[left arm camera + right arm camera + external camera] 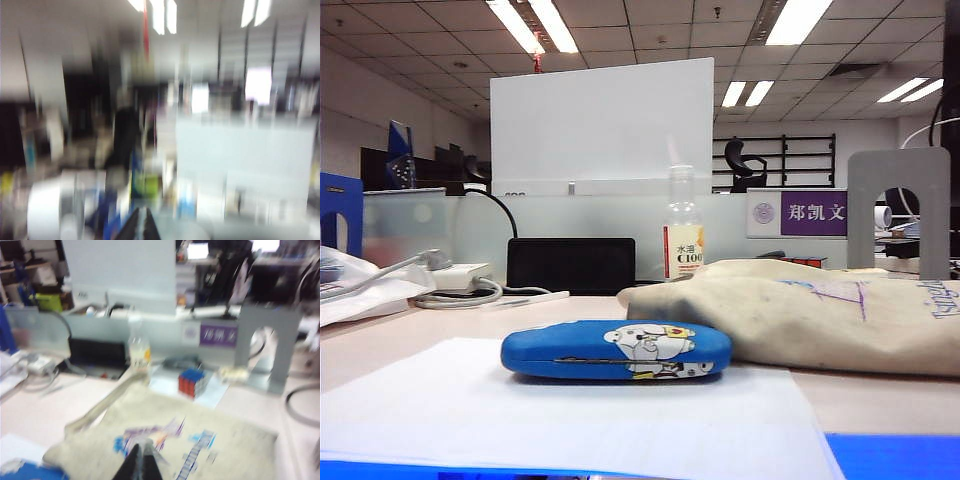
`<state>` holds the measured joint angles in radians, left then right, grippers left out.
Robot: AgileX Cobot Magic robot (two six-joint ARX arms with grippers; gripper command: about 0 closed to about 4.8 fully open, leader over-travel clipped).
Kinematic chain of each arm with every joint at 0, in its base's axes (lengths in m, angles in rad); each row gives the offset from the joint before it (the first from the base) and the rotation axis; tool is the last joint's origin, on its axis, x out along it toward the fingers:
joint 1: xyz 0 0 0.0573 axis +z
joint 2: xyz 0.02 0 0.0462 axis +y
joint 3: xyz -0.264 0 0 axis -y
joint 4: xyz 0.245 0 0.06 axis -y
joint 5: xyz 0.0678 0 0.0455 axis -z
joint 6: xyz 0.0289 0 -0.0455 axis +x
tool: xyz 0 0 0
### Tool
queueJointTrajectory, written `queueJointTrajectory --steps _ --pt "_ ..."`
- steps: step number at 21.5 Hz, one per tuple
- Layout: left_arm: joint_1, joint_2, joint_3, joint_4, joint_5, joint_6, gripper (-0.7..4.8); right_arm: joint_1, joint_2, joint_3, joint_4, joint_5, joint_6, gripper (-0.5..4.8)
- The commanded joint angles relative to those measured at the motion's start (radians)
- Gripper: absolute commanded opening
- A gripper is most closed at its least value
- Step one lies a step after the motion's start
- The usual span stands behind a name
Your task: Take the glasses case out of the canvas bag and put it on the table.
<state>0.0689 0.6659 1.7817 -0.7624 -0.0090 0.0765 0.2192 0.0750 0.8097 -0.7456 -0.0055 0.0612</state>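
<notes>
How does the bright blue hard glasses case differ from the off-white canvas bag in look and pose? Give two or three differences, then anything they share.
The bright blue hard glasses case is rigid and rounded; the off-white canvas bag is soft, flattened and creased. The case is small and glossy; the bag is far larger and dull. The case rests on a white paper sheet; the bag lies behind it. Both carry printed artwork and lie on the table.

We saw the glasses case point(616, 350) as hard, smooth plastic with a slight gloss, its cartoon print flat on the shell; the canvas bag point(820, 310) looked like coarse, matt cloth, off-white and soiled, lying in soft folds; the white paper sheet point(520, 410) under the case was thin and matt; the table point(380, 340) showed a smooth, faintly shiny beige top; the bottle point(682, 225) behind looked like clear glossy plastic; the Rubik's cube point(192, 382) had shiny plastic faces.
</notes>
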Motion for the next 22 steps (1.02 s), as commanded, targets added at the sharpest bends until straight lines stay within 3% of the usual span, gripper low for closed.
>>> queueJointTrajectory --steps 1,5,9,12,16,22 --pt "-0.004 -0.107 -0.129 0.003 0.011 -0.018 -0.06 0.031 -0.029 -0.101 0.100 -0.025 0.072 -0.06" --pt "-0.058 -0.201 -0.364 0.002 0.127 -0.090 -0.06 0.031 -0.066 -0.227 0.306 -0.031 0.177 -0.06" --pt "-0.072 -0.272 -0.622 0.124 0.078 -0.140 -0.06 0.031 -0.069 -0.345 0.483 -0.002 0.176 -0.06" --pt "-0.072 -0.349 -0.777 0.150 0.039 -0.231 -0.06 0.030 -0.069 -0.410 0.491 0.011 0.202 -0.06" --pt "-0.072 -0.516 -0.971 0.161 0.009 -0.275 -0.06 0.031 -0.069 -0.473 0.510 0.038 0.301 -0.05" --pt "-0.072 -0.663 -1.173 0.180 0.025 -0.444 -0.06 0.030 -0.065 -0.520 0.560 0.094 0.301 -0.05"
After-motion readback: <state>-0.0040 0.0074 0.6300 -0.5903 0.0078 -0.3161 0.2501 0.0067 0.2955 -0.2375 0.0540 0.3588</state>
